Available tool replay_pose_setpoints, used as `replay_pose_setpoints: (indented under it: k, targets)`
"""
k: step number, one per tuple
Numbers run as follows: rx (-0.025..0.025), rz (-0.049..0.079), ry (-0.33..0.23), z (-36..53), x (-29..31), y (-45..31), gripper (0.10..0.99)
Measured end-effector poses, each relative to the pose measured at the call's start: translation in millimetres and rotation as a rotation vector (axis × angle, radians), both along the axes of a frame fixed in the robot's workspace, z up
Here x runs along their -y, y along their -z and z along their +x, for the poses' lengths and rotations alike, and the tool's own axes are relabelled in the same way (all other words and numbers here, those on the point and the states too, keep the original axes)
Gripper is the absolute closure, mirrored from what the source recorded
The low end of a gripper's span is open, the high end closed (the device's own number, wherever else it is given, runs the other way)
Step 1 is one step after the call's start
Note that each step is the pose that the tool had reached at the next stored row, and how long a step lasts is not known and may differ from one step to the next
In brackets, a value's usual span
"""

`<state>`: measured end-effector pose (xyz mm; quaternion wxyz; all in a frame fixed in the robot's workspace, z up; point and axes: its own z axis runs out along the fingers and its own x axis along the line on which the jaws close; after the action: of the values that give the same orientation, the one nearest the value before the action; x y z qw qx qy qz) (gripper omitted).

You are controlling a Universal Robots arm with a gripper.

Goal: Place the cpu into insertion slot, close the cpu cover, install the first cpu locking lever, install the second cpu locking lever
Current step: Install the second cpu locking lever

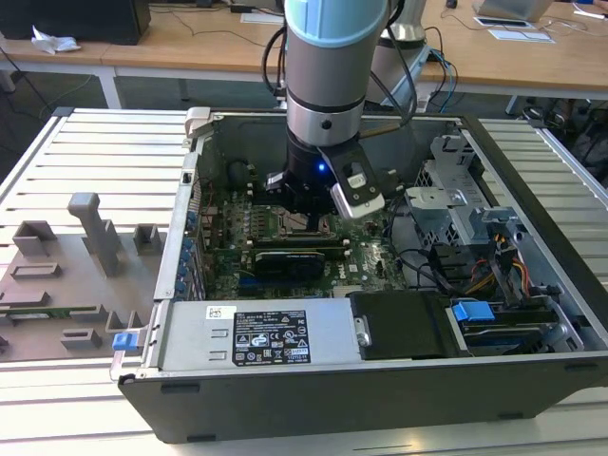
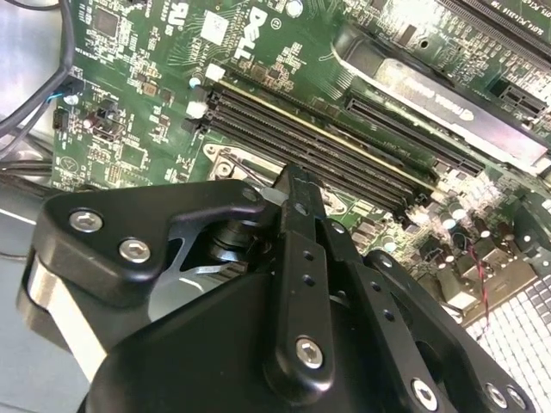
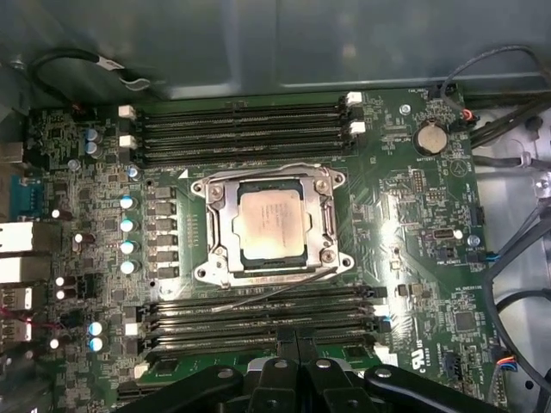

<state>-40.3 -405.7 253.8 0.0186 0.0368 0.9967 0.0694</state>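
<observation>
One cpu (image 3: 272,227) sits seated in its socket beneath my gripper (image 3: 297,344), the cpu cover (image 3: 323,225) closed flat around it. I log the fingers (image 2: 297,206) pressed together, holding nothing.

Dull metal cpu (image 3: 272,226), shiny metal cpu cover (image 3: 324,225)
</observation>
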Motion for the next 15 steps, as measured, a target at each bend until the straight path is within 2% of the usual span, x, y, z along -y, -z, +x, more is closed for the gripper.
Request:
replay_pose_setpoints:
  k: [4,8,15]
  targets:
    - [0.0000,0.001,0.000,-0.1,-5.0,5.5,0.980]
    - [0.0000,0.004,0.000,-0.1,-13.7,9.4,0.980]
    - [0.0000,0.004,0.000,-7.5,-16.2,16.2,0.980]
